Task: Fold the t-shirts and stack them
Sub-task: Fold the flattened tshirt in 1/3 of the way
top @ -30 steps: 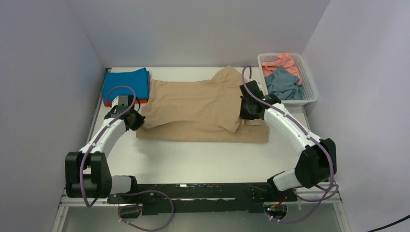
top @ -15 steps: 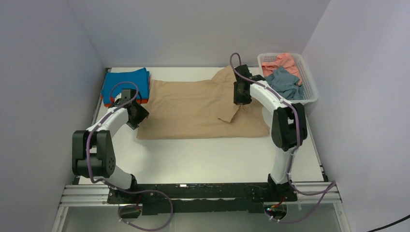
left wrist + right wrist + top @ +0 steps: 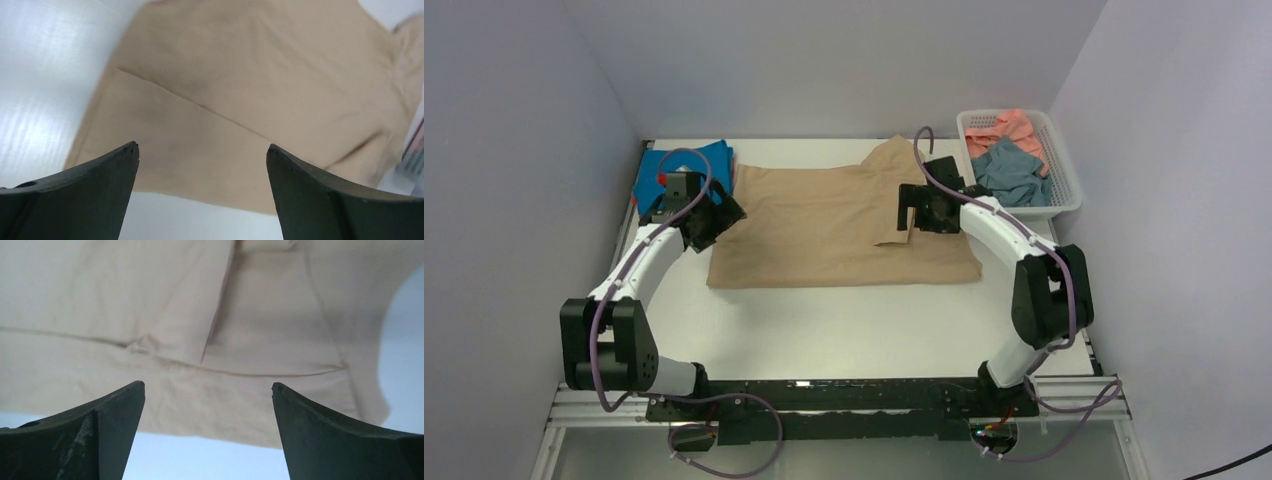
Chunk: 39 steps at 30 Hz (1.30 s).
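A tan-beige t-shirt (image 3: 824, 225) lies on the table (image 3: 844, 320), folded lengthwise, with one sleeve flap turned onto it at the right. My left gripper (image 3: 714, 215) hovers open over its left end. In the left wrist view the fingers (image 3: 202, 147) frame the tan cloth (image 3: 240, 90) and hold nothing. My right gripper (image 3: 911, 208) hangs open above the sleeve end, and the shirt (image 3: 175, 315) shows between its spread fingers (image 3: 208, 385). A folded bright blue t-shirt (image 3: 686, 162) sits at the back left on an orange one (image 3: 638, 209).
A white lattice basket (image 3: 1064, 195) at the back right holds a salmon pink t-shirt (image 3: 1014, 125) and a dusty grey-blue one (image 3: 1009, 172). Walls close in the table on the left, back and right.
Both grippers have gone from shut to open and let go of the tan shirt. It still lies in much the same place, and the left arm has moved up a little and the right arm down a little.
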Available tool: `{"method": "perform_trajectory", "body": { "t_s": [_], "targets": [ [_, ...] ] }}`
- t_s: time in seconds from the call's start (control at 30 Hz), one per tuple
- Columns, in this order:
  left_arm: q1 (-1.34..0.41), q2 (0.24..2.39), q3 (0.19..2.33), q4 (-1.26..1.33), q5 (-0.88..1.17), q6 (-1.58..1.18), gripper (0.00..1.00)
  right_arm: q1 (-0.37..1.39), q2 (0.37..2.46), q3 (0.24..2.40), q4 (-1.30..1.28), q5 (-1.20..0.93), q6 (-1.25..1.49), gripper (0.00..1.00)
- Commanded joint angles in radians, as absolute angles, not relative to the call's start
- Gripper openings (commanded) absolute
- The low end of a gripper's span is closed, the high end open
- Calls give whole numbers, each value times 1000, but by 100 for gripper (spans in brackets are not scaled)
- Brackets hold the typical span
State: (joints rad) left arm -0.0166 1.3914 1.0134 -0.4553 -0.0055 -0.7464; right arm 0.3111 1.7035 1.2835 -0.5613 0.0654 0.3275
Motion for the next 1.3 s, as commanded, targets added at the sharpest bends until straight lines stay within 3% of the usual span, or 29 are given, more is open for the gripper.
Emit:
{"method": "perform_trajectory", "body": {
  "t_s": [0.0, 0.3, 0.7, 1.03, 1.27],
  "targets": [
    [-73, 1413, 976, -394, 148, -657, 100, 316, 1645, 1145, -345, -135, 367, 100],
    [-88, 1397, 923, -407, 91, -648, 99, 327, 1812, 1199, -261, -216, 415, 100],
    [-88, 1428, 982, -432, 71, -638, 99, 339, 2032, 1582, -237, -233, 534, 100],
    [-108, 1605, 1083, -354, 178, -631, 99, 337, 1807, 1246, -199, -76, 463, 100],
    [-114, 1765, 1093, -317, 211, -641, 100, 337, 1840, 1160, -208, -71, 461, 100]
  ]
}}
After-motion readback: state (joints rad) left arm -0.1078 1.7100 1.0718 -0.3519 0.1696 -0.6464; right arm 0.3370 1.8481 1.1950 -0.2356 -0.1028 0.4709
